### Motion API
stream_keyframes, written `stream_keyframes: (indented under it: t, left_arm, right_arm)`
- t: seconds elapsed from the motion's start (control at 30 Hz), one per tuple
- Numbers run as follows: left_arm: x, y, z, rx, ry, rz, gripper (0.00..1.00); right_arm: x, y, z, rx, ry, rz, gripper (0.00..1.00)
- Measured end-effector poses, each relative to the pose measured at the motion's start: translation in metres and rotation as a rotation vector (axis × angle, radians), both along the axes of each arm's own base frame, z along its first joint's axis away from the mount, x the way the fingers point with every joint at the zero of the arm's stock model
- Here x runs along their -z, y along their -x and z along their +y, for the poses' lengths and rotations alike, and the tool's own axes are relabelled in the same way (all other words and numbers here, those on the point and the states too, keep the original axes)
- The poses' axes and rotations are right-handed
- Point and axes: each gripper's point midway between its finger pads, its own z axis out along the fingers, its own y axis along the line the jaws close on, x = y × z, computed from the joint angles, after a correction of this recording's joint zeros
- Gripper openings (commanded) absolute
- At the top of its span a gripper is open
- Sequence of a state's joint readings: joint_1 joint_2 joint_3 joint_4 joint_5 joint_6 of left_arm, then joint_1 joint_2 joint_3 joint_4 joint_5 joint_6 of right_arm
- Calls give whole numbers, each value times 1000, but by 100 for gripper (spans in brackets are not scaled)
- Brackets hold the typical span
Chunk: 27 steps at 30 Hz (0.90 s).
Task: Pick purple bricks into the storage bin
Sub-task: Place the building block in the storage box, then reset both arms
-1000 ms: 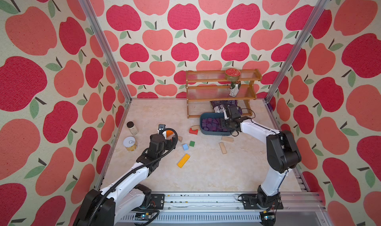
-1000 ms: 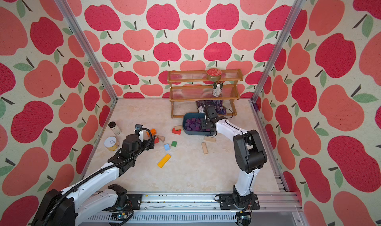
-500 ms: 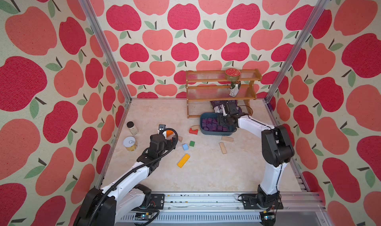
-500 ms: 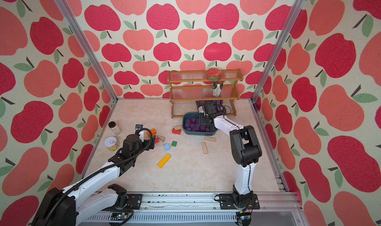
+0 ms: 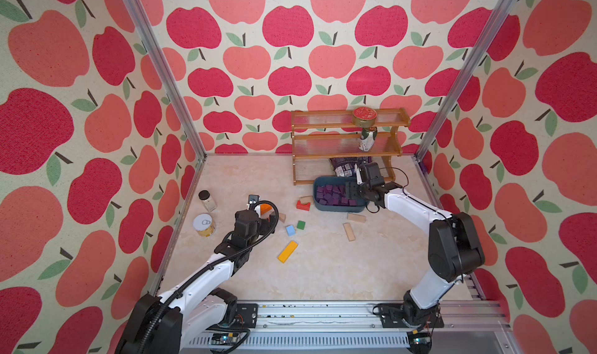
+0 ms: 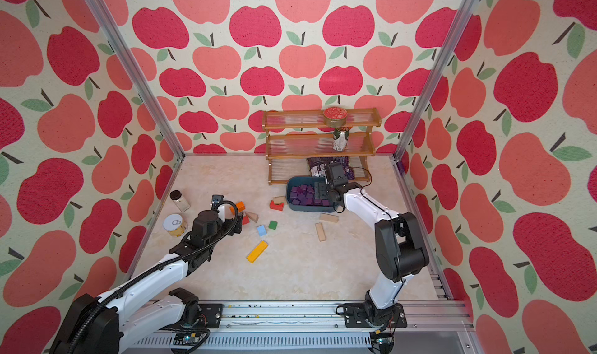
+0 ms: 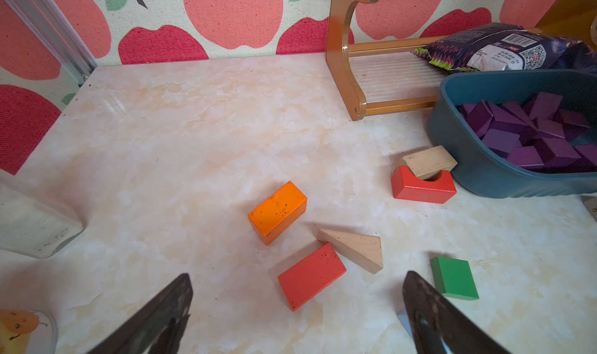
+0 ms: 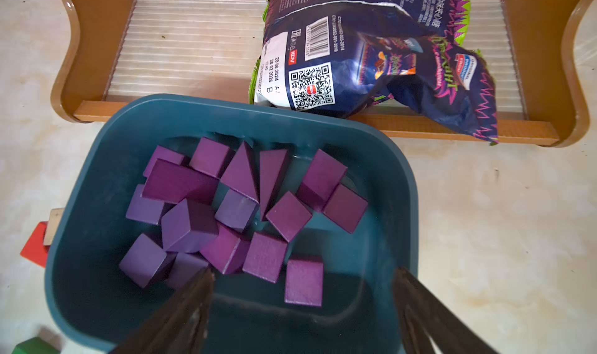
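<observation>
Purple bricks (image 8: pixel 190 226) lie in the storage bin (image 8: pixel 90 181); the right gripper (image 8: pixel 303 271) hangs over it, jaws apart and empty, so the deposit step looks finished and the next move calls for lifting clear of the bin.

Robotics test cell, not a home: apple-print fabric walls (image 5: pixel 290 29) on aluminium posts (image 5: pixel 161 68), arms (image 5: pixel 206 271) bolted to a base rail (image 5: pixel 323 313).
</observation>
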State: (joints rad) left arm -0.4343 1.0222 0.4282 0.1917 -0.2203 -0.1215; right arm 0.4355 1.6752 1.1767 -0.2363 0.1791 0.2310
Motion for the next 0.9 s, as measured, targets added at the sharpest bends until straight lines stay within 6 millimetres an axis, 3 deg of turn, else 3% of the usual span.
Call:
stream_keyframes:
  t: [0.2,0.53,0.9]
  left_arm:
    - [0,0,-1,3,3,1,99]
    - [-7,1,-1,9,16,-18,99]
    - [-8,1,-1,7,17,-22,99]
  right_arm:
    - [-11,14,-10,-46,47,-64,91]
    - [-9,15,-32,-92,202,-208,99]
    - [10,9,-117,58,288,-308,99]
